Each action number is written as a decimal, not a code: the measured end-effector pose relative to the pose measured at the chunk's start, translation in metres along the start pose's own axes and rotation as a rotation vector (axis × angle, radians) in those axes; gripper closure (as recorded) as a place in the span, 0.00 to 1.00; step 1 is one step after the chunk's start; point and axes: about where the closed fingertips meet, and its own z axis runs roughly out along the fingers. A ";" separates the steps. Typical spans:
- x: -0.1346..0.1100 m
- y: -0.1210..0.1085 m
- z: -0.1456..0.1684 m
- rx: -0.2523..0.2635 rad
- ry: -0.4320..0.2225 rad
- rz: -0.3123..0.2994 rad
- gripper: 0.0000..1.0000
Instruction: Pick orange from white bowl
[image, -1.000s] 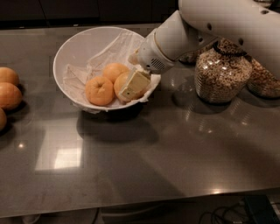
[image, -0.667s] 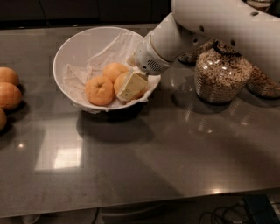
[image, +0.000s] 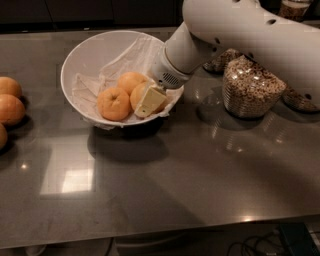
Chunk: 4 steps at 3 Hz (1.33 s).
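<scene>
Sitting low on the right side of the white bowl (image: 80, 55), the orange (image: 137, 95) is half hidden by the gripper (image: 149, 101). The gripper slants in from the upper right and lies against the orange's right face; whether it is gripping cannot be told. A smaller fruit (image: 114, 103) crowds the orange's left, so any lift probably wants to go up and right, short of the jar (image: 252, 87).

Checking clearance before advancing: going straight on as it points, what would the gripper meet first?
Most likely the round pale-orange fruit partly hidden by the gripper, low inside the large white bowl; whether they already touch is unclear.
</scene>
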 end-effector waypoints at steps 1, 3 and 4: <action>0.004 -0.002 0.006 0.011 0.024 0.009 0.28; 0.018 -0.004 0.014 0.035 0.064 0.039 0.34; 0.020 -0.003 0.014 0.036 0.065 0.043 0.53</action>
